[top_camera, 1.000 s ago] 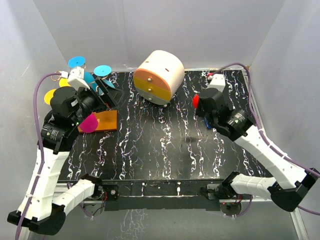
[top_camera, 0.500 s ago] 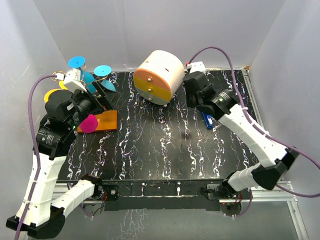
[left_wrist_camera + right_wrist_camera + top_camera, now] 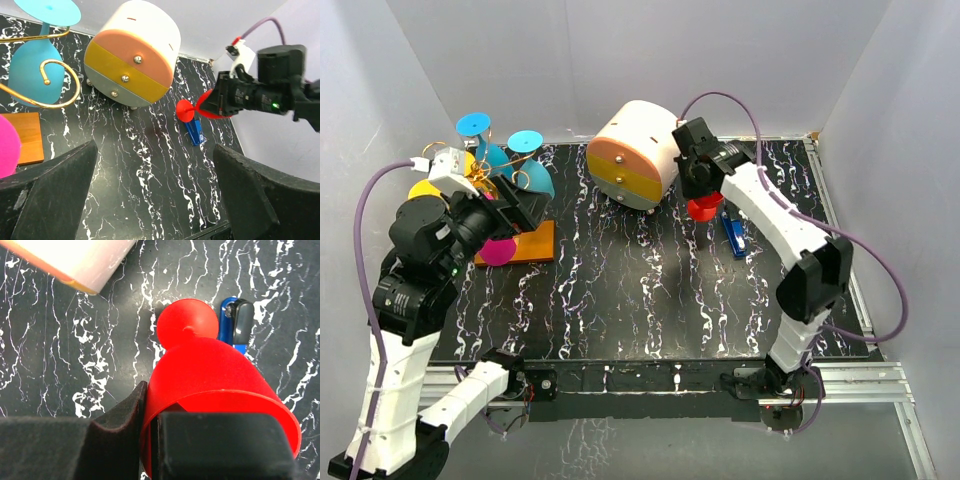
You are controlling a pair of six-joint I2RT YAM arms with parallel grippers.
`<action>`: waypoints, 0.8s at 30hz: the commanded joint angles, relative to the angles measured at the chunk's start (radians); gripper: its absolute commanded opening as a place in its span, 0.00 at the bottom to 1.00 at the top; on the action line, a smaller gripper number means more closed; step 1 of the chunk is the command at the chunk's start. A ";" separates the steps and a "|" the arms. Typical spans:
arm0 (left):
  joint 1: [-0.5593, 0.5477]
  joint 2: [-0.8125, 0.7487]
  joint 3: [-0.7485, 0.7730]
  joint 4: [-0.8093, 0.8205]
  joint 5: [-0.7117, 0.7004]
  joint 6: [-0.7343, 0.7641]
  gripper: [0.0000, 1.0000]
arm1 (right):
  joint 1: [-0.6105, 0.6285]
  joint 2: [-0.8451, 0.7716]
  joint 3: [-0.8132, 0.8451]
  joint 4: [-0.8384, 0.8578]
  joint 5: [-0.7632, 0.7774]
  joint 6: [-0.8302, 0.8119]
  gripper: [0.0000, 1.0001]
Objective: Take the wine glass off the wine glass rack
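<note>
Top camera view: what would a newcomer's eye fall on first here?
The red wine glass, pinched in the shut jaws of the right gripper just right of centre, next to the rounded white-and-orange drawer box. Then the wine glass rack at the far left, crowded with blue, yellow and pink glasses, with the left gripper open near it.

I see a rounded white-and-orange drawer box (image 3: pixel 638 152) on the black marbled table (image 3: pixel 650 300), with a blue stapler-like tool (image 3: pixel 733 236) lying near it.
</note>
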 commanded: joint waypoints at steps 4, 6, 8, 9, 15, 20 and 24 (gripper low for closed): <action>-0.003 -0.049 0.040 -0.048 -0.034 0.046 0.99 | -0.048 0.186 0.187 -0.075 -0.093 -0.035 0.00; -0.003 -0.057 0.042 -0.057 -0.047 0.056 0.99 | -0.066 0.213 0.199 -0.071 -0.110 -0.036 0.00; -0.003 -0.060 0.049 -0.068 -0.060 0.069 0.99 | -0.079 0.242 0.218 -0.075 -0.132 -0.036 0.02; -0.003 -0.060 0.054 -0.076 -0.065 0.075 0.99 | -0.083 0.257 0.227 -0.078 -0.139 -0.038 0.02; -0.003 -0.068 0.083 -0.113 -0.092 0.103 0.99 | -0.099 0.320 0.264 -0.081 -0.154 -0.044 0.03; -0.003 -0.074 0.087 -0.126 -0.107 0.112 0.99 | -0.107 0.352 0.285 -0.083 -0.170 -0.045 0.05; -0.003 -0.073 0.080 -0.131 -0.111 0.113 0.99 | -0.108 0.360 0.287 -0.082 -0.170 -0.047 0.07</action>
